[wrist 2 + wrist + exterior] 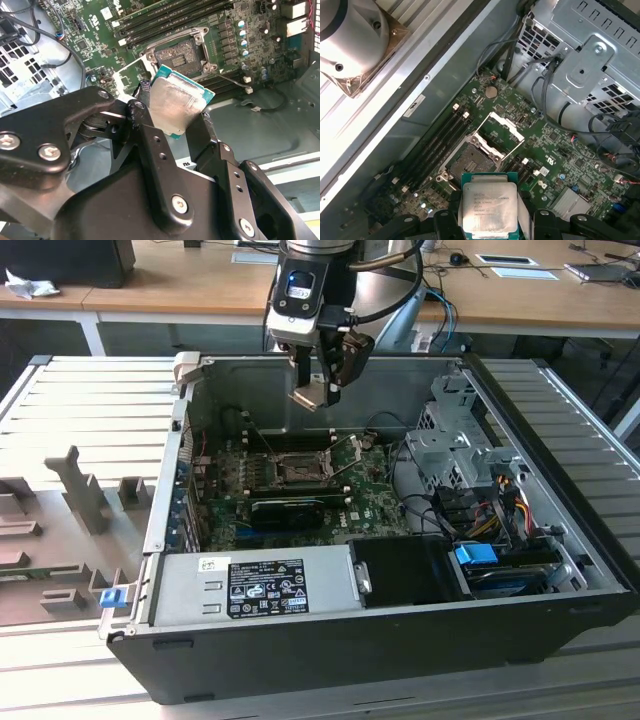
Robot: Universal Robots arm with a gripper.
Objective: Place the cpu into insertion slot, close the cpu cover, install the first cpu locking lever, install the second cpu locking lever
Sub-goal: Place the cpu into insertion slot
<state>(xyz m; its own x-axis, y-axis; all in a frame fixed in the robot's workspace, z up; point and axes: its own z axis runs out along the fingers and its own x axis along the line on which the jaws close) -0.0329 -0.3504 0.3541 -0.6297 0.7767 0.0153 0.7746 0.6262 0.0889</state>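
The cpu (176, 106) is pinched by its edges between the 2 black fingers (150, 145) of the end effector (172, 114), its dull silver top facing the camera in both wrist views (489, 206). In the exterior view the end effector (315, 390) holds the chip (306, 398) in the air, well apart from the insertion slot (288, 470) and at about 12 o'clock from it. The slot (471, 161) lies bare, and the cpu cover (500, 132) is swung up off it on its hinge. 1 thin locking lever (231, 83) stands free beside the socket (175, 54). On the green motherboard (375, 500), a black heatsink block (290, 510) sits at 6 o'clock from the slot and a metal drive cage (450, 440) at 3 o'clock. The open computer case (330, 650) rests on a grey slatted tabletop (70, 400).
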